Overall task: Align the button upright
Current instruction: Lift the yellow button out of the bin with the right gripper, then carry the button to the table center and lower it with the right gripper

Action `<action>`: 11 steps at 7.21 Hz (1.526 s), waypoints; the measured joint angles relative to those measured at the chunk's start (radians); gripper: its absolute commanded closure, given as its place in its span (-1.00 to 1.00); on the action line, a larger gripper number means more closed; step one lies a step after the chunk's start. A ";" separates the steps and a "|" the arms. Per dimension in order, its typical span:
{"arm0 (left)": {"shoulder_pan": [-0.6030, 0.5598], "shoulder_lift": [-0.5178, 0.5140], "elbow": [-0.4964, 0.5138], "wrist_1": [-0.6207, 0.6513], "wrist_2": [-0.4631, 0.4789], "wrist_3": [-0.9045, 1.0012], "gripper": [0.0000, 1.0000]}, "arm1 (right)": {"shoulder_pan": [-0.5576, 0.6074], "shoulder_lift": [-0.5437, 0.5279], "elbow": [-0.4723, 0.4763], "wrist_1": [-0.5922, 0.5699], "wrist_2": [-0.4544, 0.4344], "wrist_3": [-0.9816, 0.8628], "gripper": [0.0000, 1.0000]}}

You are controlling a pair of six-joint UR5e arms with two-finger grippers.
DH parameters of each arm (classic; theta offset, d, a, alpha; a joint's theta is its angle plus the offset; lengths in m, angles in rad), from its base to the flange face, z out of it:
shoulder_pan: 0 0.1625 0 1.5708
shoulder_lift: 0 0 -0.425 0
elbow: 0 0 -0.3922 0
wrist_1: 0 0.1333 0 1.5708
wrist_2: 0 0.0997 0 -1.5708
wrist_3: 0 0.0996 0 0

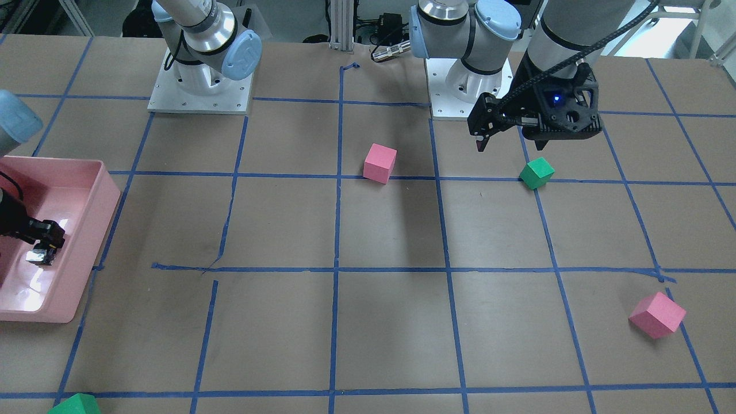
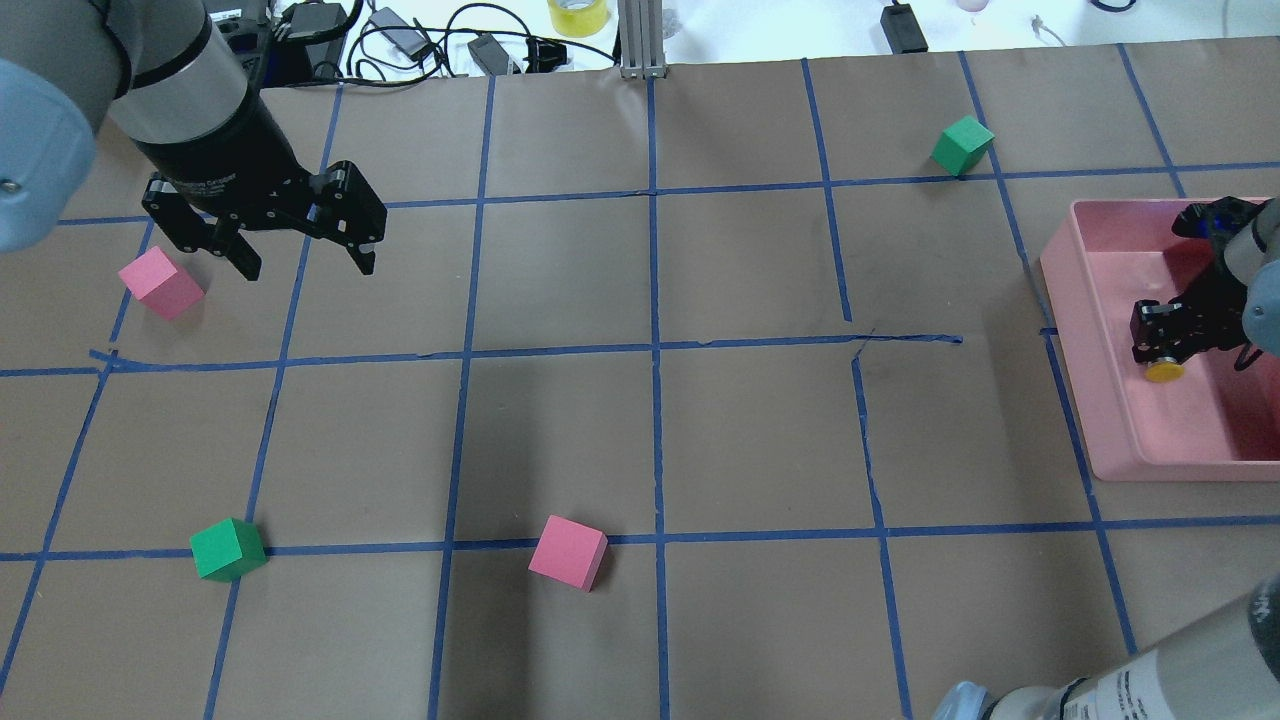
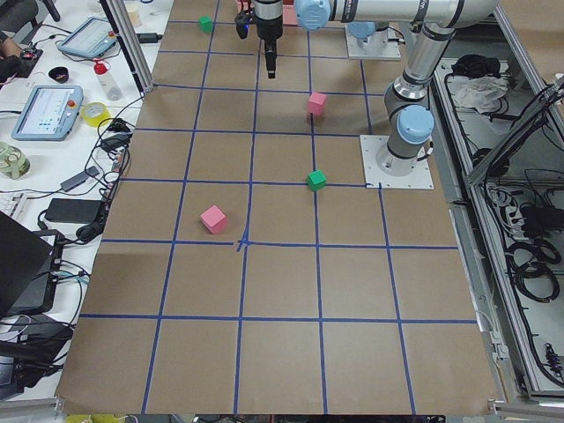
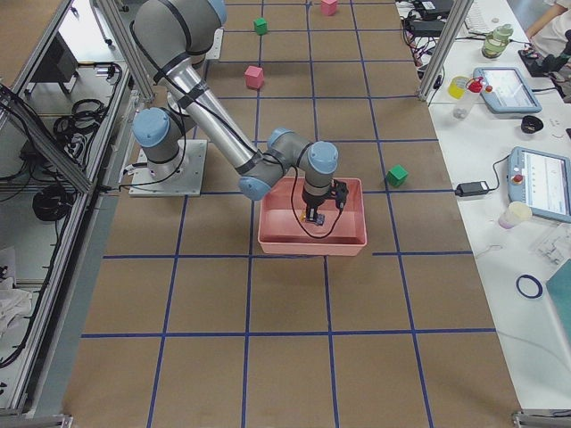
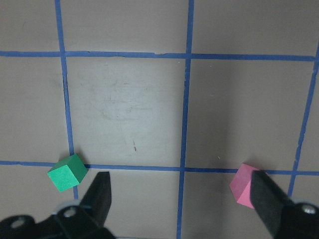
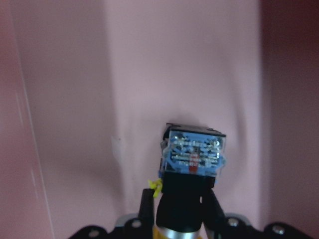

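The button (image 6: 193, 155) shows its blue and white contact block pointing away from the right wrist camera, its black body between the fingers. Its yellow cap (image 2: 1165, 372) shows in the overhead view. My right gripper (image 2: 1163, 345) is shut on the button inside the pink tray (image 2: 1110, 440). It also shows in the front view (image 1: 45, 248) and the right side view (image 4: 313, 214). I cannot tell whether the button touches the tray floor. My left gripper (image 2: 307, 265) is open and empty above the table, far from the tray, and also shows in the front view (image 1: 510, 145).
A pink cube (image 2: 160, 284) lies left of the left gripper. A green cube (image 2: 228, 548) and another pink cube (image 2: 568, 552) lie nearer the robot. A second green cube (image 2: 962, 145) lies beyond the tray. Blue tape lines grid the brown table.
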 measured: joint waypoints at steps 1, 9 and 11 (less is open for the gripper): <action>0.001 -0.001 -0.001 0.000 0.001 0.000 -1.00 | 0.000 -0.016 -0.013 0.002 0.011 -0.016 1.00; 0.023 0.002 0.002 0.005 0.015 0.038 -1.00 | 0.594 -0.161 -0.272 0.346 0.070 0.293 1.00; 0.088 0.004 0.006 0.005 0.015 0.056 -1.00 | 0.879 -0.077 -0.269 0.222 0.072 0.430 1.00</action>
